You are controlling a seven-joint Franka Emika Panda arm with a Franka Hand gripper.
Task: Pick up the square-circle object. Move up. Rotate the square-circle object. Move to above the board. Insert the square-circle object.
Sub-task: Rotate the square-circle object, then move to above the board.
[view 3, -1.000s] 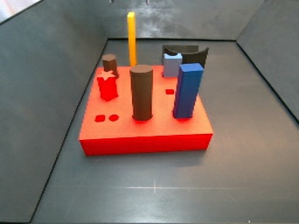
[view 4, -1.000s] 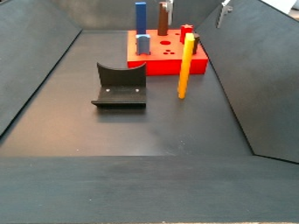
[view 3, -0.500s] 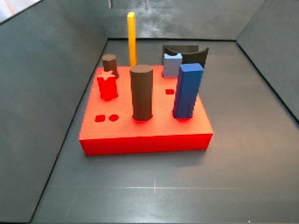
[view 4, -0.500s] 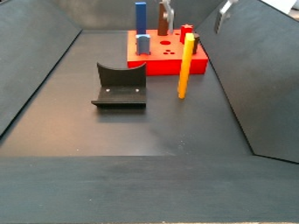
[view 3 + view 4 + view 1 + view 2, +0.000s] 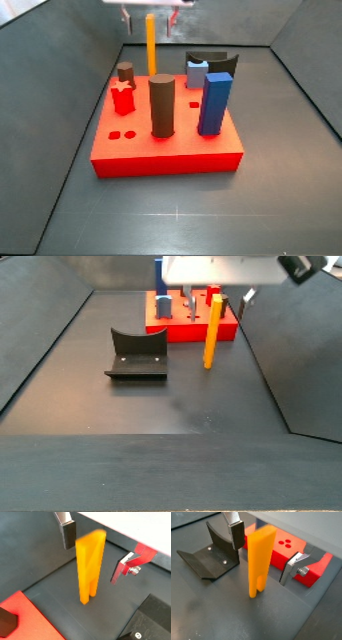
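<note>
Now:
Change: tool point(image 5: 97, 553) has come into both side views, above the square-circle object point(image 5: 89, 564).
Tool: fingers apart, flanking it, not touching.
Object: one, upright on floor beside board point(image 5: 167, 150).
Fixture point(image 5: 136, 353): one.

A: Side views, placement?
B: Both high, angled down at the dark floor. One sits close behind the board point(image 5: 167, 135), the fixture point(image 5: 210, 61) beyond it; its opposite looks from farther back, fixture point(image 5: 136, 352) nearer, board point(image 5: 191, 314) beyond.
A: Wrist views?
B: Both close, looking down past the gripper point(image 5: 99, 554) point(image 5: 264, 551) onto the square-circle object point(image 5: 89, 566) point(image 5: 260, 561) standing between the jaws. All four share that object
</note>
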